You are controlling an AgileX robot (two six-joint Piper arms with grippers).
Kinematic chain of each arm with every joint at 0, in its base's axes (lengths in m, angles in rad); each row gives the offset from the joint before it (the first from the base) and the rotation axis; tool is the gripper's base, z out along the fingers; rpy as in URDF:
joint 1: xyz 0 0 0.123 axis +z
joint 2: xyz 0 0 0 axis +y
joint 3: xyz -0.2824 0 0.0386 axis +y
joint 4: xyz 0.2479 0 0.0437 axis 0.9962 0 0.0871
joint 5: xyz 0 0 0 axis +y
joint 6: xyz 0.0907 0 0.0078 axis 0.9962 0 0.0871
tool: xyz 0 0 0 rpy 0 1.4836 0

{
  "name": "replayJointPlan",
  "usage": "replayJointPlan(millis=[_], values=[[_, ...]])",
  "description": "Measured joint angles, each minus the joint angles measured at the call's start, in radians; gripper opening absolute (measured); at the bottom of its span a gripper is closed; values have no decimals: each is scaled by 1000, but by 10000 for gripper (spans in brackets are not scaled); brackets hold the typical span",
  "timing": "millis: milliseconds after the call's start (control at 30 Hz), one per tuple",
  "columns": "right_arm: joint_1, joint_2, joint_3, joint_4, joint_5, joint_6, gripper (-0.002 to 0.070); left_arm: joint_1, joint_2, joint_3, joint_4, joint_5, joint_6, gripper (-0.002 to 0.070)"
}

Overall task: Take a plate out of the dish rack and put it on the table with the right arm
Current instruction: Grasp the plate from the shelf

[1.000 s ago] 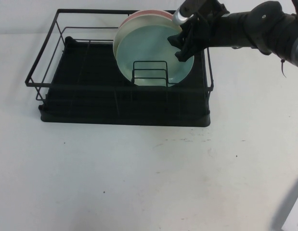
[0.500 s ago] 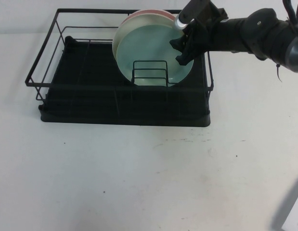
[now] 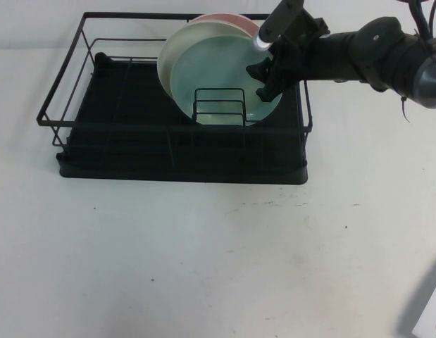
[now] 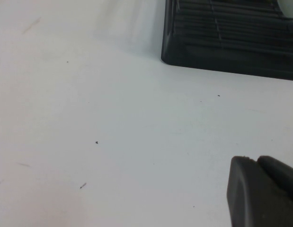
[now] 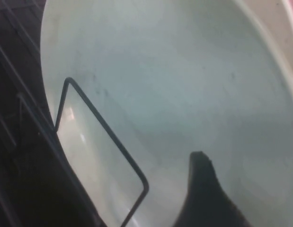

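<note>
Since a second ago: my right gripper (image 3: 268,72) has shifted slightly left and down on the plate's right rim, and the plate stack has tipped left. The cream plate behind now shows more on the left side.

High view: the round pale mint-green glossy plate (image 3: 218,74) stands on edge in the back right part of the black wire dish rack (image 3: 119,120), face toward the camera, leaning back on the cream-white plate (image 3: 168,58), with the pink plate (image 3: 228,17) behind that. Its lower edge sits behind the small upright wire dividers (image 3: 219,107). A disc has no real long axis; its plane is near vertical and runs left-right across the rack. My gripper is at the plate's right edge. I cannot tell whether the fingers have clamped the rim. The flat white speckled table (image 3: 225,260) lies in front of the rack.

Left wrist view: my left gripper (image 4: 262,191) is parked low over the table near a rack corner; it is shut and empty.

Right wrist view: mint face fills the frame, one dark fingertip (image 5: 200,189) lies over it, and a divider wire (image 5: 103,125) crosses in front.

Step, as I judge it: grasping the rim. Next: confirm the clamp, then open again, leaving the plate standing in the rack.
</note>
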Motion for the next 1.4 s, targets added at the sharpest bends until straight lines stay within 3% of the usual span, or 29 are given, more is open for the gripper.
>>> replayJointPlan(millis=[267,600,1167,1400], values=[[0,-24,0,0,0,-2,276,0,0,0,0,0,0,-4],[0,-32,0,0,-1,-4,100,0,0,0,0,0,0,-4],[0,-24,0,-2,-34,-6,81,0,0,0,0,0,0,-4],[0,-20,0,-10,-44,-13,22,0,0,0,0,0,0,-4]])
